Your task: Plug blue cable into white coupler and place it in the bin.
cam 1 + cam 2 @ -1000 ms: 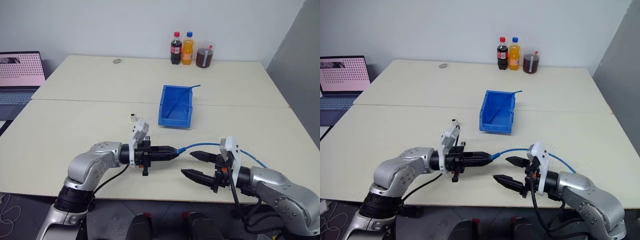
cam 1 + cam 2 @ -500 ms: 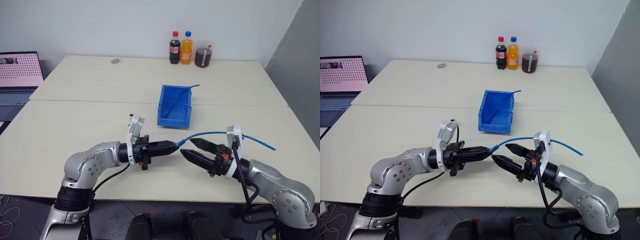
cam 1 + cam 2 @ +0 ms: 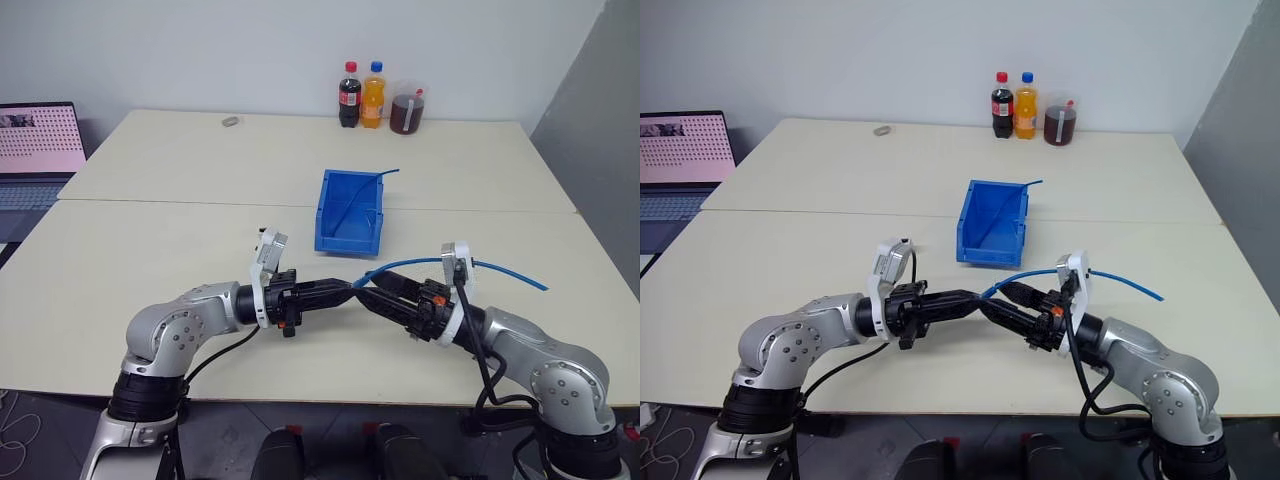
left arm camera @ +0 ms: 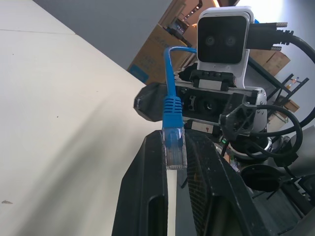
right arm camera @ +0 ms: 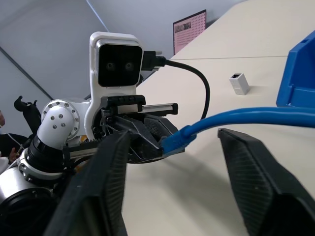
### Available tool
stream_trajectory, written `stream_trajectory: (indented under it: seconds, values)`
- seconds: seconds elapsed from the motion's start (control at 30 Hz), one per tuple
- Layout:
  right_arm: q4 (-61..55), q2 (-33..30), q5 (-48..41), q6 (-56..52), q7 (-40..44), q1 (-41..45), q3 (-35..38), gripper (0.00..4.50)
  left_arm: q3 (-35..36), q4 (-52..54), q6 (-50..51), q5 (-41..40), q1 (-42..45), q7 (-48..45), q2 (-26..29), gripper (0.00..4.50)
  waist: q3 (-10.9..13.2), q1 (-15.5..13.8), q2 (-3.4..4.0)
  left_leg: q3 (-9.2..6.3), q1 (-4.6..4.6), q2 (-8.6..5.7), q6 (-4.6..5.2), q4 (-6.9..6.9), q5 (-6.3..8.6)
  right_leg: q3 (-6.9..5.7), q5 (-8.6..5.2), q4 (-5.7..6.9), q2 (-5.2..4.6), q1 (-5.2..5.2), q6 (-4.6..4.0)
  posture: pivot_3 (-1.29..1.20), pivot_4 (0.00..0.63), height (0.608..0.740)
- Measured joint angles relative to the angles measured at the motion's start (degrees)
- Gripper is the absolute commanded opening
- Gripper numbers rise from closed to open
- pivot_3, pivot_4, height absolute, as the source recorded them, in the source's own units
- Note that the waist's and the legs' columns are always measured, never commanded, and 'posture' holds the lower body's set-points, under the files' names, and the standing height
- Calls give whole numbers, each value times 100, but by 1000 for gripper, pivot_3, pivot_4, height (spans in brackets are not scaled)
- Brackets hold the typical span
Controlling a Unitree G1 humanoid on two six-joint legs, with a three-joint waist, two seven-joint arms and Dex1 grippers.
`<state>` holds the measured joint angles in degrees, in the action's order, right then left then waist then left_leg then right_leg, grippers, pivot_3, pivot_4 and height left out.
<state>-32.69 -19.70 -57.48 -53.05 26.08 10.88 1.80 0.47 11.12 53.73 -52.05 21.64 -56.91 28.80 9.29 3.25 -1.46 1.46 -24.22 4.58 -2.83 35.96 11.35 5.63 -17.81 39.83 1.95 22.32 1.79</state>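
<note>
Surface: two pale cream tables (image 3: pixel 200 270) are seen pushed together, a seam running across between them; most of the top lies bare.
Back edge: a dark cola bottle (image 3: pixel 350 97), an orange drink bottle (image 3: pixel 375 96) and a lidded cup of brown drink (image 3: pixel 407 113) are lined up against the wall.
Small item: a little grey object (image 3: pixel 232 122) is spotted at the far edge of the rear table, too small to be identified.
Room: a plain pale wall is seen behind, a grey panel at the right, and a laptop (image 3: pixel 40 150) with a pink dotted screen at the left.
Bin: the bin (image 3: pixel 352 212) is parked near the table's middle, lowered lip toward the robot, with a thin straight blue cable (image 3: pixel 365 190) leaning inside it.
White coupler: the white coupler (image 5: pixel 239 83) is left standing on the table just beside the bin, untouched.
Blue cable: the blue cable (image 3: pixel 450 265) is held up off the table, its plug end at the left fingertips, the rest arching past the right arm and out to the right.
Left gripper: the left gripper (image 4: pixel 173 147) is clamped tight on the clear-blue plug.
Right gripper: the right gripper (image 5: pixel 172 142) is brought tip to tip with the left; its fingers (image 5: pixel 248 177) are spread either side of the cable, with no contact visible.
</note>
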Motion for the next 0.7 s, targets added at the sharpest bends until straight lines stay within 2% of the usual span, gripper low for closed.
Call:
stream_trajectory:
  seconds: [0.2,0.3,0.7]
  values:
    - [71,-13,1,60,25,67,-90,723,10,3,17,-94,-1,-8,22,244,1,1,0,1,-3,0,0,0,0,0,0,-5,-1,1,0,0,150,740]
    - [114,-17,-2,101,61,88,-93,229,16,4,25,-111,-1,-9,28,244,2,1,0,1,-3,0,0,-2,0,0,0,-7,-1,1,0,0,150,740]
    - [174,-262,-274,-70,190,248,-103,114,-92,22,-277,124,-8,-344,162,244,5,-1,0,-1,-14,1,0,-12,0,-5,1,-33,-1,2,0,0,150,740]
